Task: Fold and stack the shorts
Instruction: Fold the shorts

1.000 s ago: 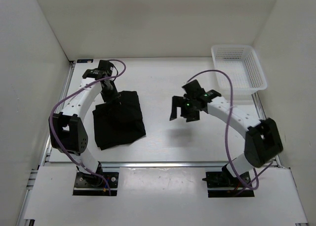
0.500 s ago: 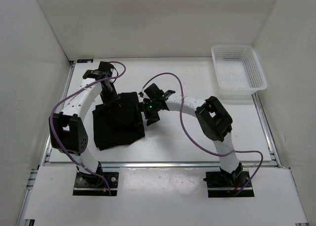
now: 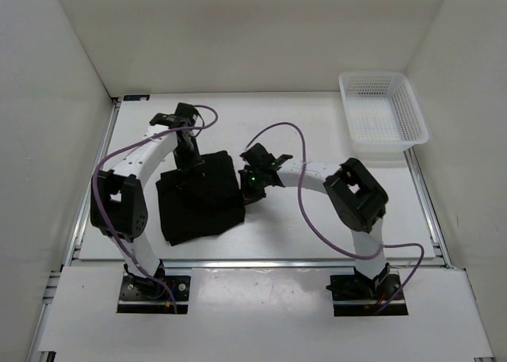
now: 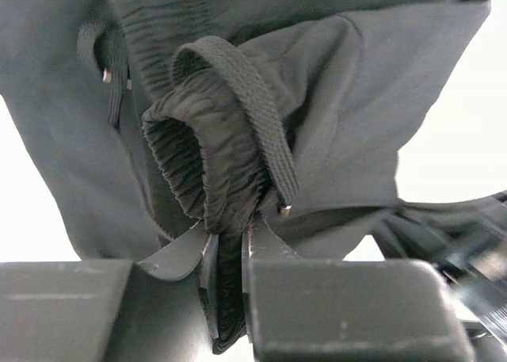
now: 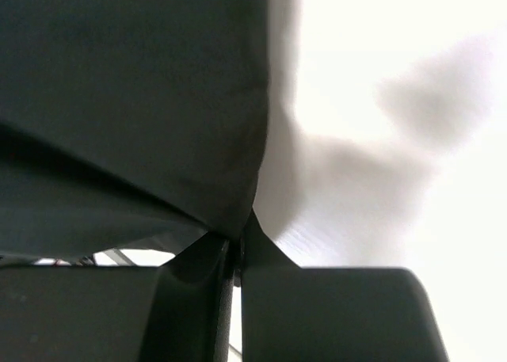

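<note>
Gripping a bunched fold of elastic waistband, the left hand (image 4: 229, 247) has its two fingers pressed nearly together, with dark fabric squeezed into the narrow slit between them. A flat woven drawstring (image 4: 257, 124) loops over that fold and ends in a small metal tip just above the fingertips.

The right hand (image 5: 234, 247) is also closed. In its wrist view an edge of the shorts (image 3: 200, 202) runs down to a point and disappears between the two fingers, so it appears to pinch the cloth there. Pale desk (image 3: 309, 219) shows to the right of that edge.

From above, the shorts lie as a compact, roughly square black bundle on the left-centre of the desk, between the two arms. The left hand comes down on the bundle's far edge, and the right hand meets its right side towards the near corner. A white mesh basket (image 3: 383, 115) sits in the far right corner, well apart from the shorts.
</note>
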